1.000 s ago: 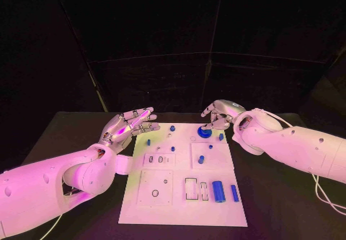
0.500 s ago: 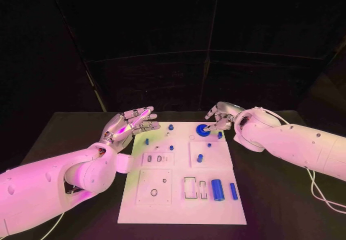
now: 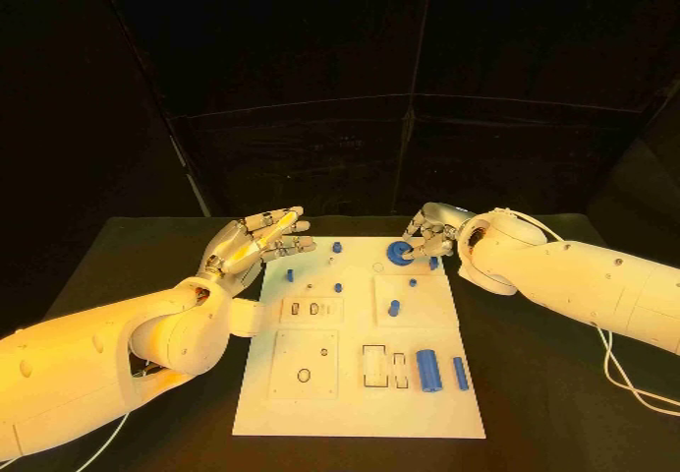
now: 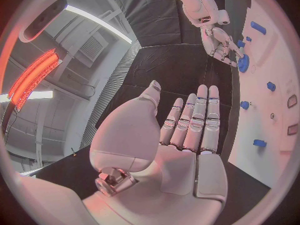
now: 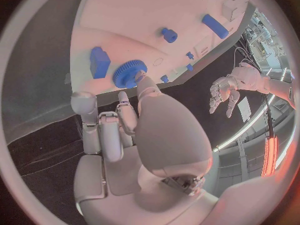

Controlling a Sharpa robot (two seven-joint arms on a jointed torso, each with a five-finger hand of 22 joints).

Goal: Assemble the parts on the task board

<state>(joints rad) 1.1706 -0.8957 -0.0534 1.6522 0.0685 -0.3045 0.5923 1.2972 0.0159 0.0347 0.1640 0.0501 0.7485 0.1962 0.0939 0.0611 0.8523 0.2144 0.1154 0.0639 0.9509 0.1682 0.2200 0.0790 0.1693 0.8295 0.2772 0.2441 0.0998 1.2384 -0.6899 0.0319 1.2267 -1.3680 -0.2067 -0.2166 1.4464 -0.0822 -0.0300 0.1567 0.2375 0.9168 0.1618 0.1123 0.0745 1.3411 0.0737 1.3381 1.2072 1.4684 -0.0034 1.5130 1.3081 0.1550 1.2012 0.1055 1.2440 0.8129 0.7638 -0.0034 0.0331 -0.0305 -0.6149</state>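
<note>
The white task board (image 3: pixel 326 393) lies in the middle of the table. A blue gear (image 3: pixel 398 253) sits at its far right corner. My right hand (image 3: pixel 430 236) is bent over the gear and does not hold it yet; in the right wrist view the thumb tip meets the blue gear (image 5: pixel 129 73). A blue block (image 5: pixel 99 61) stands just beside it. My left hand (image 3: pixel 262 242) hovers above the board's far left corner, flat and empty, with its fingers (image 4: pixel 197 116) held straight. From the left wrist I also see the right hand (image 4: pixel 217 35) on the gear (image 4: pixel 242 63).
Small blue pegs (image 3: pixel 337 288) stand on the far half of the board, and a short blue piece (image 3: pixel 394 311) lies mid-right. A thick blue cylinder (image 3: pixel 426 371) and a slimmer one (image 3: pixel 459 373) lie near the right edge beside rectangular recesses (image 3: pixel 375 366). Black table (image 3: pixel 141 256) surrounds the board.
My right hand has stayed at the gear, which still sits at the board's far right corner. The left hand has kept its place.
</note>
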